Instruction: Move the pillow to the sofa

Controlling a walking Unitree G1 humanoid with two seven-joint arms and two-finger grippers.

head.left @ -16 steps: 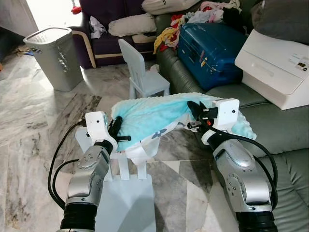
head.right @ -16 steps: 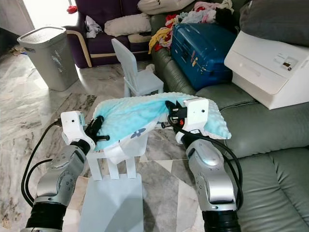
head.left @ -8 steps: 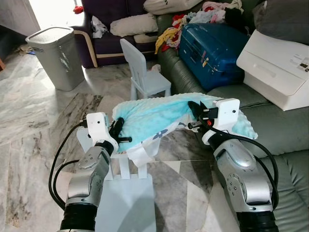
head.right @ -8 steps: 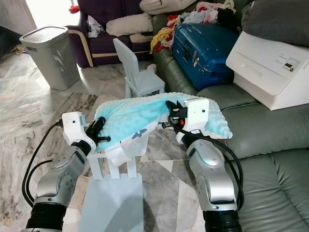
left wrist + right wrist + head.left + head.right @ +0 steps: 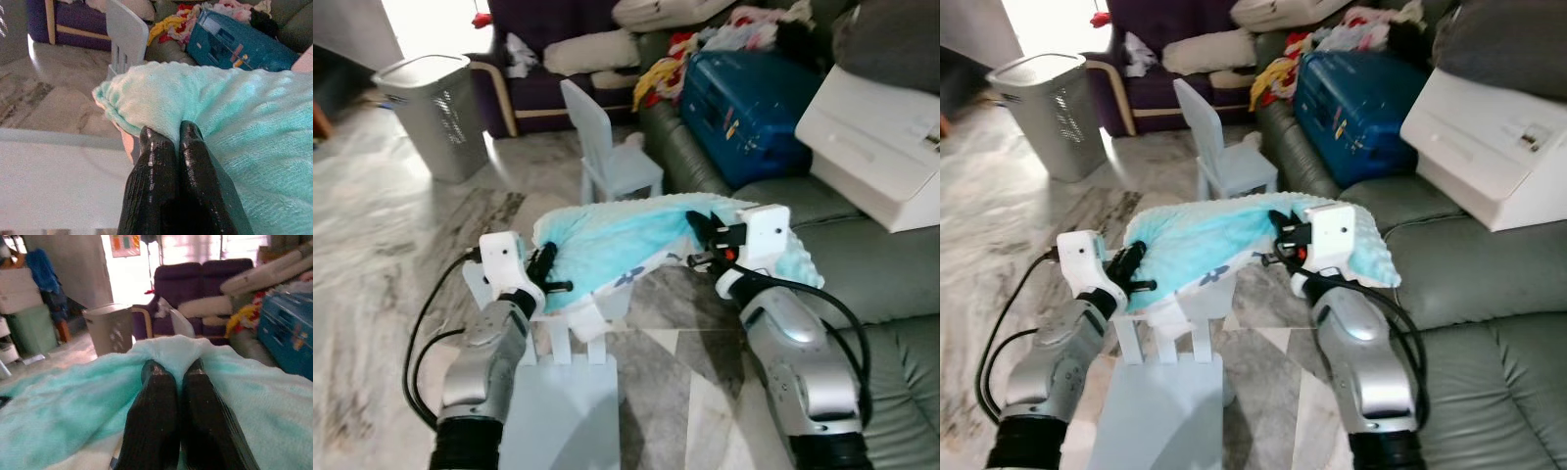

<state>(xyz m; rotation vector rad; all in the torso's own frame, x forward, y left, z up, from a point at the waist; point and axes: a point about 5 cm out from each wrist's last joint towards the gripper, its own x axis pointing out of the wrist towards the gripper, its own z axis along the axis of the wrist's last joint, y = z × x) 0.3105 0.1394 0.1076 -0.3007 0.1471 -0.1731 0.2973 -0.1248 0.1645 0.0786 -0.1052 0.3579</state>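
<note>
Two grippers, left (image 5: 548, 264), right (image 5: 703, 235), pinching fluffy, nubbly turquoise pillow (image 5: 626, 235), sagging

Both silver arms reach forward from the near side, bent at the elbow, with the white wrist blocks raised. The left gripper (image 5: 546, 272) is on the left, its two black fingers (image 5: 156, 161) pressed close together on the edge of the pillow (image 5: 617, 235). The right gripper (image 5: 705, 235) is further right and slightly higher, pointing to the left; its fingers (image 5: 195, 396) are also closed tightly on the pillow. Black cables loop beside each forearm.
</note>
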